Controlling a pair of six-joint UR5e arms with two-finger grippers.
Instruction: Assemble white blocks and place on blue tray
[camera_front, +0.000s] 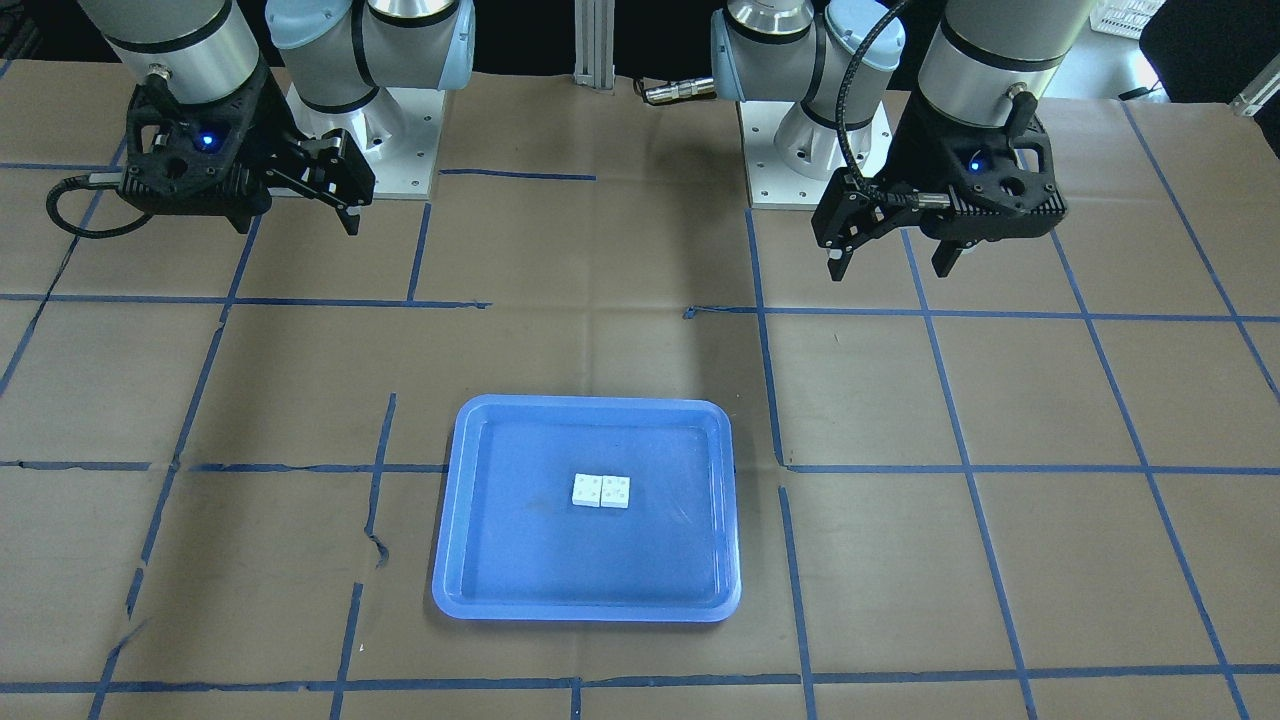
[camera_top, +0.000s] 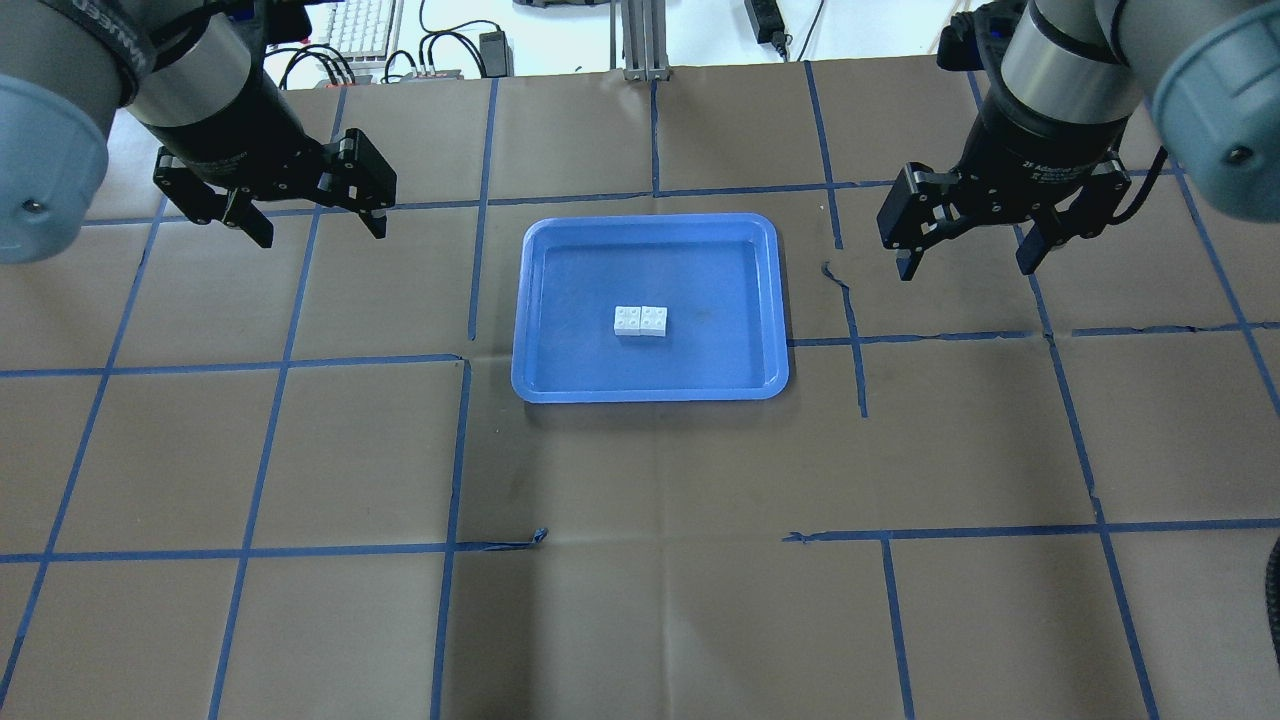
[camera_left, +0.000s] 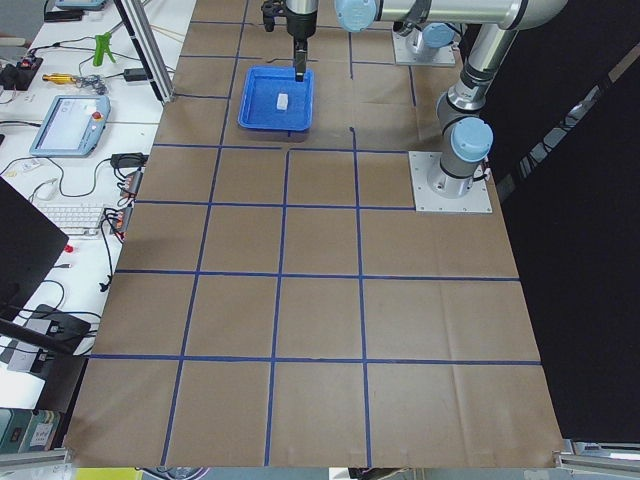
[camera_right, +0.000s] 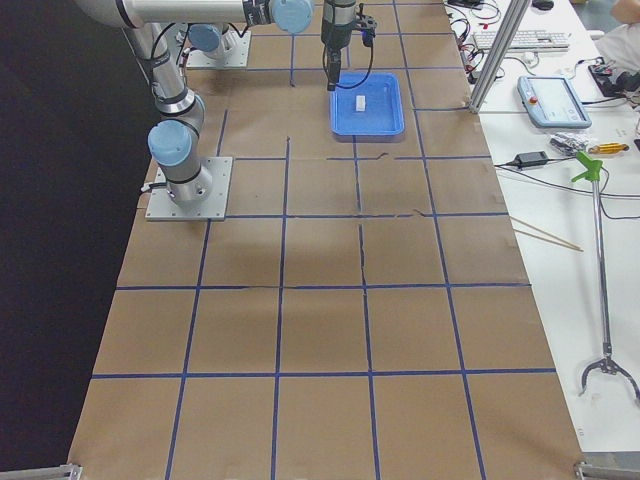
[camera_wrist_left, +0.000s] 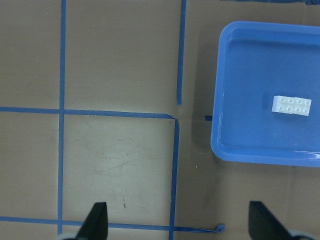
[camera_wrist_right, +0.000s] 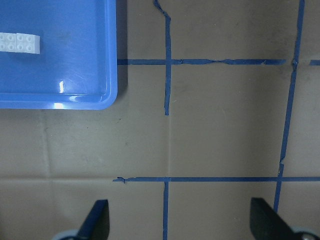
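The table (camera_top: 640, 620) is taken in first: brown paper all over, crossed by a grid of blue tape (camera_top: 455, 450), and the tape is seen torn and lifted in a few spots. The left arm (camera_top: 190, 90) is held above the table's left side and the right arm (camera_top: 1060, 90) above its right, both raised off the surface with the wrists pointed down.

Between them the tray (camera_top: 650, 392) is laid flat on the paper, about midway across the table, its long sides running left to right. It is kept well apart from both arms.

Now the tools. The left gripper (camera_top: 322, 236) is hung in the air well to the tray's left, jaws spread wide, nothing held. In the left wrist view only bare paper and tape are framed between the fingers (camera_wrist_left: 97, 222), with the tray caught off to one side. The right gripper (camera_top: 965, 270) is mirrored on the other side: jaws just as wide, nothing gripped, well clear of the tray's right rim. In its wrist view the fingers (camera_wrist_right: 97, 220) are shown over bare paper, and one tray corner is seen at the upper left.

And the blocks (camera_top: 641, 321): they are found on the tray floor, about at its centre, away from the rim on every side. They are set flat, studs up, side by side and touching along one edge, so that one short white bar is formed along the tray's length. Whether they are locked together or only pressed edge to edge cannot be told.
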